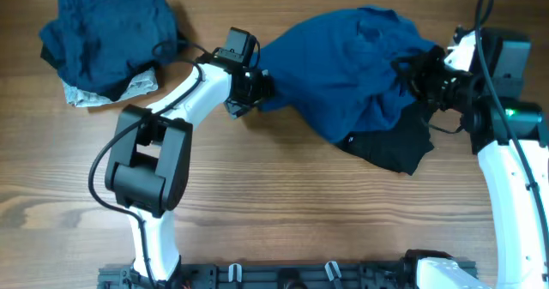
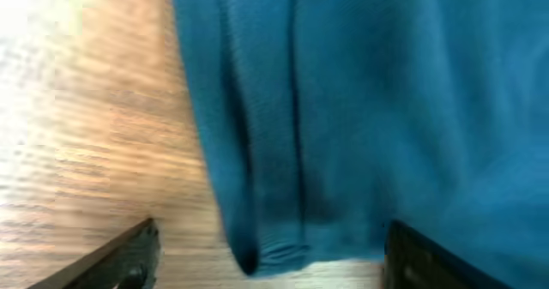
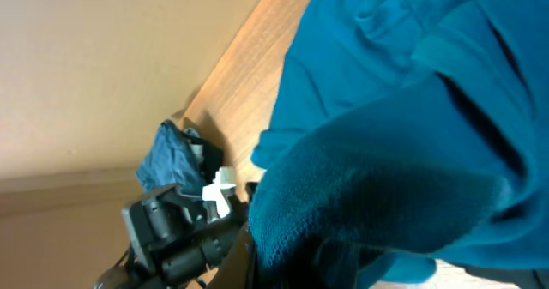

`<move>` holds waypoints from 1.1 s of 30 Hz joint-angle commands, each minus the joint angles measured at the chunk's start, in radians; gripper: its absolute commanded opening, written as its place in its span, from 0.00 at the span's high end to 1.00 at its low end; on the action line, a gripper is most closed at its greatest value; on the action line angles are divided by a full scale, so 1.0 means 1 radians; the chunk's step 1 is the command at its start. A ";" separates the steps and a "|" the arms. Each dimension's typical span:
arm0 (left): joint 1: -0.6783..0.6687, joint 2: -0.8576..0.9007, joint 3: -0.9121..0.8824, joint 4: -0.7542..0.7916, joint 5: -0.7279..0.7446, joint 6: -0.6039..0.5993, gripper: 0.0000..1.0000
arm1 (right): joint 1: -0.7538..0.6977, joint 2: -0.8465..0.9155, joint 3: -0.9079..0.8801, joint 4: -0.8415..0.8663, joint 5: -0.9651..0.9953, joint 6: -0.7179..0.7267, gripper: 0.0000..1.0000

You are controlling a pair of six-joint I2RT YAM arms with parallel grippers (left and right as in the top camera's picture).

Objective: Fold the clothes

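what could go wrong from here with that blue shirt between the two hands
1. The left hand is open at the hem of the blue shirt, so only the right hand grips it. A pull from that side may drag the shirt along bunched instead of spreading it.
2. The black garment lies partly under the shirt and could get dragged along or folded in with it.

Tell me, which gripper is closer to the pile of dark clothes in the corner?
Left. The left gripper is at the blue shirt's left edge, just right of the dark pile; the right gripper is beyond the shirt, at its right edge.
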 commanded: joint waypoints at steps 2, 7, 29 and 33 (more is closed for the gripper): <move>-0.020 0.041 -0.005 0.035 0.019 -0.068 0.19 | 0.000 0.002 0.016 -0.035 0.050 -0.007 0.95; -0.035 0.041 -0.005 0.080 0.018 -0.082 0.25 | 0.000 0.002 0.016 -0.079 0.057 -0.030 0.96; 0.137 -0.299 0.106 0.008 -0.157 0.039 0.96 | 0.013 0.019 0.016 0.276 -0.107 -0.074 0.96; 0.234 -0.423 0.106 -0.096 -0.222 0.040 0.96 | 0.069 0.093 0.016 0.358 -0.141 -0.031 0.96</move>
